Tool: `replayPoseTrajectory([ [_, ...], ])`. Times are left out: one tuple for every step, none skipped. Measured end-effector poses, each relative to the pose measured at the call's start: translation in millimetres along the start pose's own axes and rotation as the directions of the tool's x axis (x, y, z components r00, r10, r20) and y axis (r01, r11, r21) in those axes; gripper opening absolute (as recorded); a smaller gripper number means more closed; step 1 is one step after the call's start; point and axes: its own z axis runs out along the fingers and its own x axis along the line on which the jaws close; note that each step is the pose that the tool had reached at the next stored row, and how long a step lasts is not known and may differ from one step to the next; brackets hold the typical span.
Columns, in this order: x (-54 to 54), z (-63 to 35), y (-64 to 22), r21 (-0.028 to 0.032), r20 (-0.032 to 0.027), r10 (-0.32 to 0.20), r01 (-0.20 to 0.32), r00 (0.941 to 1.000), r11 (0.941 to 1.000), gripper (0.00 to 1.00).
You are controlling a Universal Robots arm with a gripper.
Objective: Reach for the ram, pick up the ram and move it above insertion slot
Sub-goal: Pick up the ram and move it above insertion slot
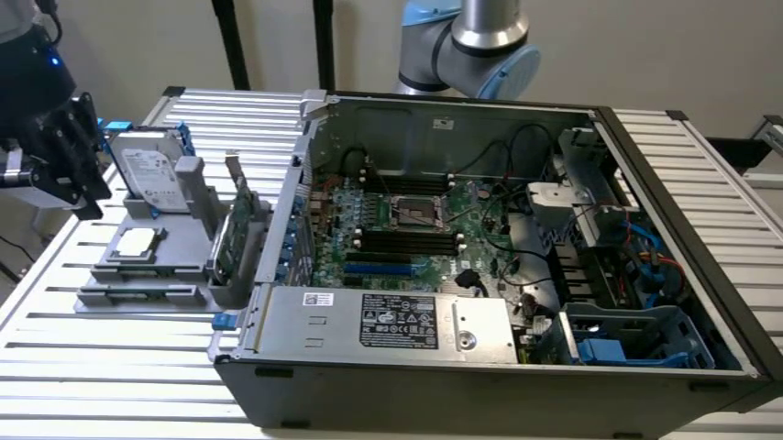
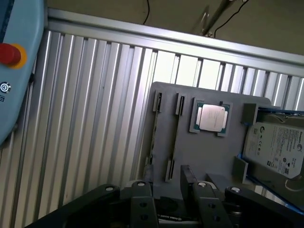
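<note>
The ram (image 2: 151,142) shows as a thin strip standing on edge in a slot of the grey fixture plate (image 2: 204,156), beside a second, parallel slot. In the exterior view that slot lies along the near edge of the fixture plate (image 1: 137,291). My gripper (image 2: 171,202) hovers above the plate, open, with nothing between its dark fingers (image 2: 142,202). In the exterior view the gripper (image 1: 73,170) hangs at the far left, beside the hard drive and apart from the ram. The motherboard's black memory slots (image 1: 410,243) lie inside the open computer case.
On the fixture sit a silver CPU (image 2: 211,117) and a hard drive with blue rails (image 2: 278,149). A tall green expansion card (image 1: 238,234) stands upright on the fixture beside the case wall (image 1: 288,211). The slatted aluminium table (image 2: 85,118) spreads around.
</note>
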Motion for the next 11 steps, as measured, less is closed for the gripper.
replayPoseTrajectory([
  [0.4,2.0,0.0,0.0001,0.0001,0.0,0.0,1.0,1.0,0.36],
  [0.8,3.7,0.1,0.0,0.0,0.0,0.0,1.0,1.0,0.36],
  [1.2,5.6,0.1,0.0,0.0001,0.0,0.0,1.0,1.0,0.36],
  [1.6,7.4,0.1,0.0001,0.0001,0.001,-0.001,1.0,1.0,0.36],
  [2.2,9.2,0.2,0.0,0.0001,0.001,-0.001,1.0,1.0,0.36],
  [2.8,11.0,0.2,0.0001,0.0001,0.001,-0.001,1.0,1.0,0.36],
  [3.5,12.8,0.3,0.0,0.0,0.002,-0.002,1.0,1.0,0.36],
  [4.1,14.7,0.4,0.0001,0.0001,0.002,-0.002,1.0,1.0,0.36],
  [4.8,16.4,0.4,0.0001,0.0001,0.003,-0.003,1.0,1.0,0.36],
  [5.4,18.2,0.5,0.0,0.0,0.003,-0.003,1.0,1.0,0.36],
  [6.1,20.1,0.6,0.0001,0.0001,0.004,-0.004,1.0,1.0,0.36],
])
